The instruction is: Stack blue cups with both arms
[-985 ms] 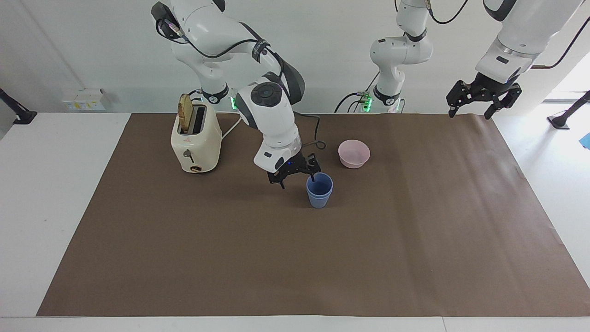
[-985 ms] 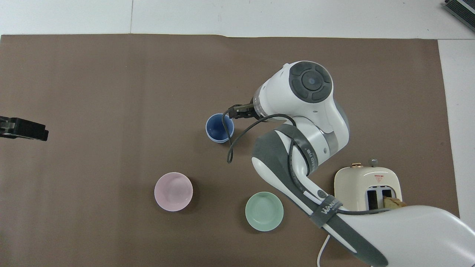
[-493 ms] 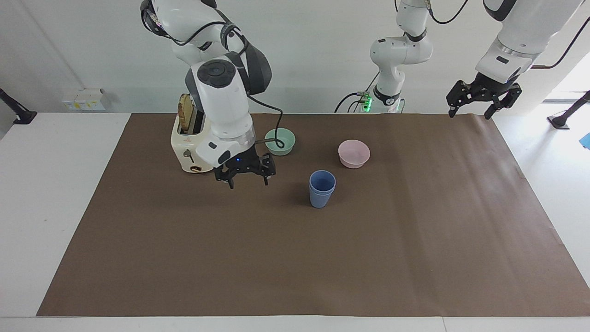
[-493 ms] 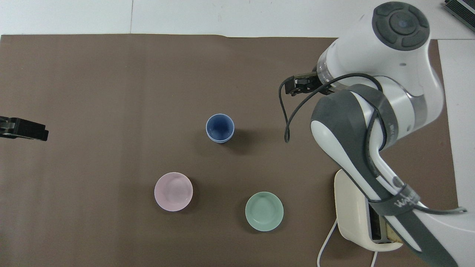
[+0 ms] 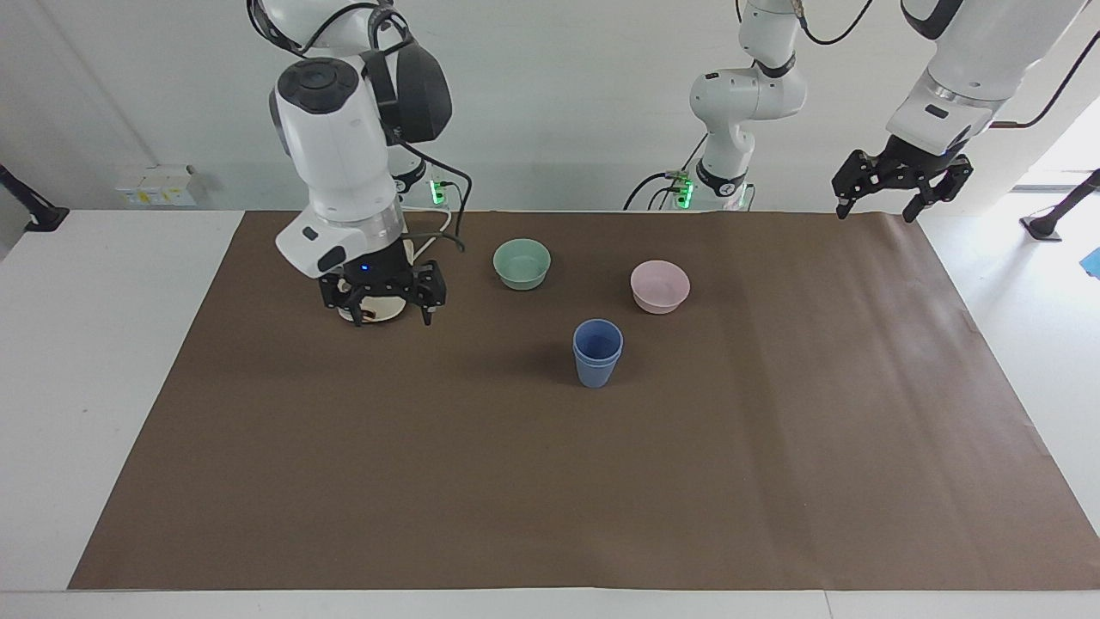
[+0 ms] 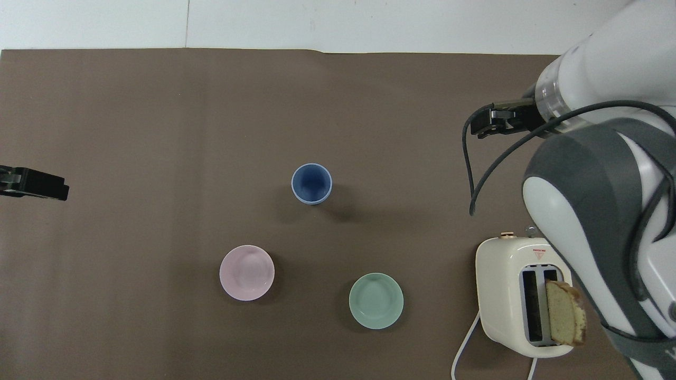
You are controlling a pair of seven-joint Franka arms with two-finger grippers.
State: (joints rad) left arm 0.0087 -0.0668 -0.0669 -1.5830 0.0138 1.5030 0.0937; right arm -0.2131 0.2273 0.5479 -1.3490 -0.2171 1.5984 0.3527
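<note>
The two blue cups [image 5: 597,352] [image 6: 311,183] stand upright near the middle of the brown mat, one nested inside the other, with both rims showing. Nothing touches them. My right gripper [image 5: 381,303] [image 6: 483,124] hangs open and empty over the mat at the toaster, well away from the cups toward the right arm's end. It hides most of the toaster in the facing view. My left gripper [image 5: 894,199] [image 6: 37,183] waits open and empty, raised over the mat's side at the left arm's end.
A green bowl [image 5: 522,263] [image 6: 376,301] and a pink bowl [image 5: 659,285] [image 6: 246,272] sit nearer to the robots than the cups. The cream toaster [image 6: 507,295] holds a bread slice [image 6: 565,319] and trails a white cord.
My right gripper has let go of the upper cup and swung away toward the right arm's end, over to the toaster. The stacked cups stay put. The left arm has not moved.
</note>
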